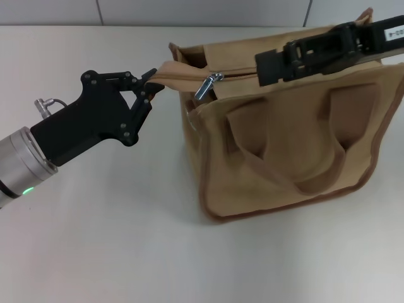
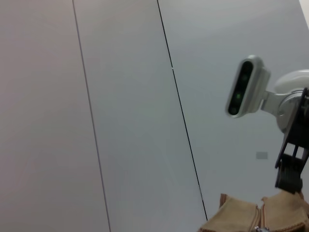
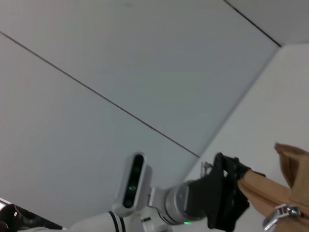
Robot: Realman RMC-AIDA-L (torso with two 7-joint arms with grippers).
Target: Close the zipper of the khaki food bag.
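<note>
The khaki food bag [image 1: 297, 151] stands on the table at the right, handles hanging down its front. The zipper [image 1: 189, 74] runs along its top; the silver slider [image 1: 208, 86] sits near the bag's left end, its pull tab hanging free. My left gripper [image 1: 153, 85] is shut on the fabric end of the zipper tape that sticks out past the bag's left end; the right wrist view shows this grip [image 3: 236, 186] and the slider [image 3: 282, 212]. My right gripper [image 1: 262, 66] hovers over the top panel, right of the slider and apart from it.
The bag rests on a pale tabletop [image 1: 113, 240] with a grey panelled wall [image 1: 189, 9] behind. The left wrist view shows the bag's top [image 2: 246, 217], my right wrist camera [image 2: 246, 87] and my right gripper [image 2: 292, 164].
</note>
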